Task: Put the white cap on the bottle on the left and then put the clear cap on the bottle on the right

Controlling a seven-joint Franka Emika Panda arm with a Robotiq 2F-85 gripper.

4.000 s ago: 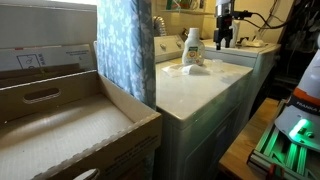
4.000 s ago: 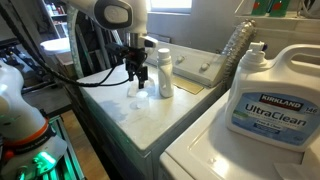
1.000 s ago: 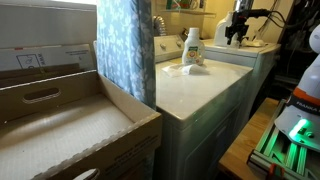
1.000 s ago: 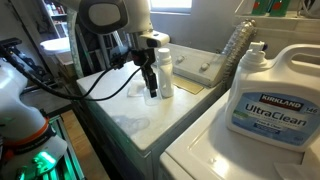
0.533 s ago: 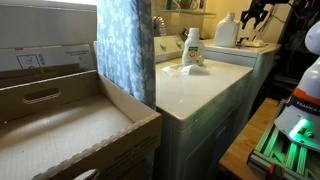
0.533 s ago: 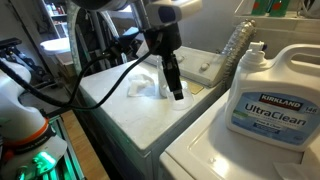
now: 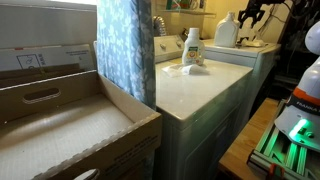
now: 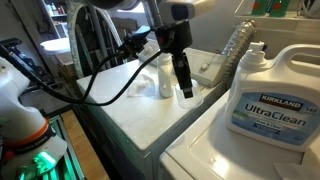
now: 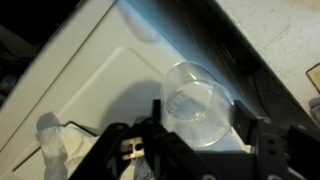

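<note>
In the wrist view my gripper [image 9: 200, 118] is shut on the clear cap [image 9: 196, 98], a round see-through cup held between the dark fingers [image 9: 251, 112] above the white washer top. In both exterior views the gripper [image 8: 185, 90] [image 7: 250, 14] hangs in the air past the small white bottle [image 7: 192, 48] [image 8: 165, 80] with the yellow-green label. A white cap [image 7: 191, 32] seems to sit on that bottle. The big white UltraClean jug [image 8: 266, 95] [image 7: 227, 30] stands on the neighbouring machine, its spout [image 8: 257, 48] uncovered.
A dark gap [image 9: 262, 55] separates the two machine tops. A flat white patch [image 7: 173, 70] lies beside the small bottle. A blue patterned curtain [image 7: 125, 45] and cardboard boxes [image 7: 60, 120] stand nearby. Black cables [image 8: 100, 85] trail from the arm.
The arm has swung away from beside the small bottle toward the big jug's machine, carrying the clear cap. Over the last half second it kept moving.
</note>
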